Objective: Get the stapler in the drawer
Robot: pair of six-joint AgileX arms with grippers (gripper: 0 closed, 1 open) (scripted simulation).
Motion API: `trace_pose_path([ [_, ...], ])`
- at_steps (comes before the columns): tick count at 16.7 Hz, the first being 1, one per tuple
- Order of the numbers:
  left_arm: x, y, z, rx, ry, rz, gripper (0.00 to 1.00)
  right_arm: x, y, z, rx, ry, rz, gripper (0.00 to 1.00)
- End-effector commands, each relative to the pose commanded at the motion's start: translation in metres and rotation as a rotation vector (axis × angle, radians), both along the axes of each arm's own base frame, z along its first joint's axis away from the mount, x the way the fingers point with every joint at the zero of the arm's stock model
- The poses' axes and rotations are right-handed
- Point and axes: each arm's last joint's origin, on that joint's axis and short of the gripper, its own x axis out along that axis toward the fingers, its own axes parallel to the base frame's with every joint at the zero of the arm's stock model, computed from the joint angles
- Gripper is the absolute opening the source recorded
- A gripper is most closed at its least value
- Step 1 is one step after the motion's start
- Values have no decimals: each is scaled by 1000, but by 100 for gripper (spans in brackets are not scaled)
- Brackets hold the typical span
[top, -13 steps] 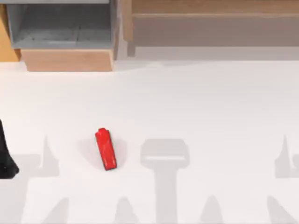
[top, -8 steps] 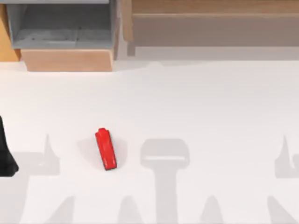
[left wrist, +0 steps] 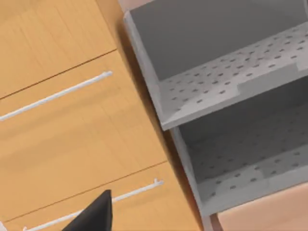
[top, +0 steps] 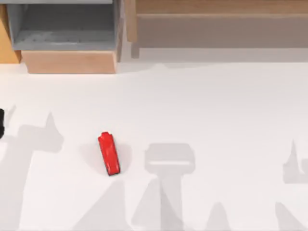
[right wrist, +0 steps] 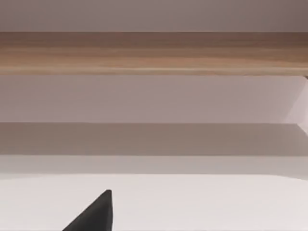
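Observation:
The red stapler (top: 109,154) lies flat on the white table, left of centre, with its stepped end pointing toward the back. The drawer (top: 67,33) stands pulled out at the back left, its grey inside showing behind the tan front panel (top: 70,61). In the left wrist view the drawer's grey perforated floor (left wrist: 250,159) is close by. My left gripper (top: 1,123) is a small dark shape at the table's left edge, well apart from the stapler. A dark tip of my right gripper (right wrist: 94,215) faces the shelf unit.
A long wooden shelf unit (top: 216,24) runs along the back right. Beside the drawer, an orange cabinet (left wrist: 62,120) has closed fronts with thin white handles. Open white tabletop (top: 207,106) lies between the stapler and the drawer.
My left arm has moved toward the back along the left edge, and its shadow shifted with it. The stapler has stayed put.

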Motion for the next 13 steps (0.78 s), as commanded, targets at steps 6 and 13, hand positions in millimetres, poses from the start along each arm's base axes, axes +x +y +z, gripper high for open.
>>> trace_pose_path([
  [6, 96, 36, 24, 406, -22, 8, 100, 0, 0, 0, 0, 0, 0, 100],
  [13, 209, 109, -41, 867, -28, 26, 100, 0, 0, 0, 0, 0, 0, 100],
])
